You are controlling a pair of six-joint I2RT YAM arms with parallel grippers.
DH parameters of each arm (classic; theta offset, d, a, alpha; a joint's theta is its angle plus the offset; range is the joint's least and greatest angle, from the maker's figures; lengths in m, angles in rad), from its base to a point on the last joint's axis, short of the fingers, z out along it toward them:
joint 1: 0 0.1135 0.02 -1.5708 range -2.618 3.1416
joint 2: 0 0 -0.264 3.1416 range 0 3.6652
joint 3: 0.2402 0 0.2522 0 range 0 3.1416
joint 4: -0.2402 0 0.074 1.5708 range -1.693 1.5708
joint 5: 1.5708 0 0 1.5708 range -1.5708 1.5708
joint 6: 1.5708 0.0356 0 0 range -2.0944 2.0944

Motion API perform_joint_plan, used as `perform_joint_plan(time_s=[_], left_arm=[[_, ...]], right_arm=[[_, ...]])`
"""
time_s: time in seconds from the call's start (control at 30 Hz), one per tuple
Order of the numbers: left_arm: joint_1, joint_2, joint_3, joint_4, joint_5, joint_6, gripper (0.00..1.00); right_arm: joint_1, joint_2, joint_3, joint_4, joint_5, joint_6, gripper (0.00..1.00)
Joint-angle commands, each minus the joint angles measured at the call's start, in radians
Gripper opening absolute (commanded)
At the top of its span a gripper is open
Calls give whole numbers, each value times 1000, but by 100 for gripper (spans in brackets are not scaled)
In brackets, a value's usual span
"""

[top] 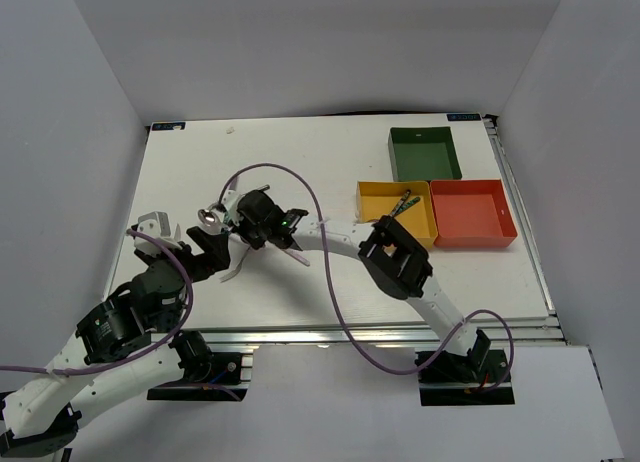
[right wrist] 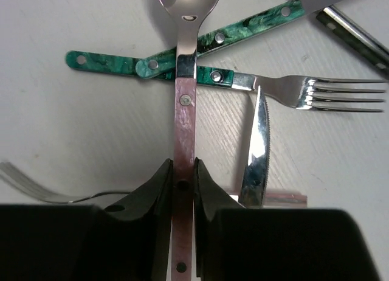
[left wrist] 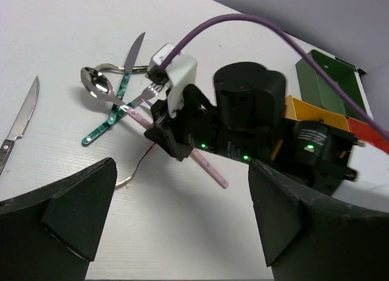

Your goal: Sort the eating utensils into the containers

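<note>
Quick update from us: our right tool [right wrist: 183,166] has both fingers pinched tight on the pink-handled spoon [right wrist: 184,104], gripping partway down the handle with the bowl pointing away from the wrist. The spoon is in the pile on the left half of the desk [top: 300,152], crossing over a green-handled fork [right wrist: 285,86] and a green-handled knife [right wrist: 243,28]. We honestly can't tell if it's off the desk or just resting on those two. A serrated knife [right wrist: 258,141] lies just beside the tool's right finger, and a second fork [right wrist: 24,180] pokes in from the left. Our left tool [left wrist: 181,171] hangs near the pile, jaws gaping wide. Over on the right, the yellow tray [top: 372,194] has a couple of utensils [top: 406,201] lying in it. The red tray [top: 472,214] sits right next to it and the green tray [top: 425,154] is just behind them.
</note>
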Motion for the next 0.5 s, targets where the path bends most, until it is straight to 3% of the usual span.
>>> perform_joint_plan(time_s=[0.0, 0.17, 0.33, 0.47], left_arm=[[4, -8, -3, 10, 9, 11, 98], [4, -11, -3, 9, 8, 10, 98], [4, -25, -3, 9, 5, 7, 98], [6, -40, -7, 16, 9, 11, 98]], right_arm=[[7, -213, -51, 149, 4, -21, 0], [-44, -440, -262, 216, -9, -4, 0], [-183, -675, -596, 148, 26, -8, 0], [-352, -893, -860, 151, 104, 240, 0]])
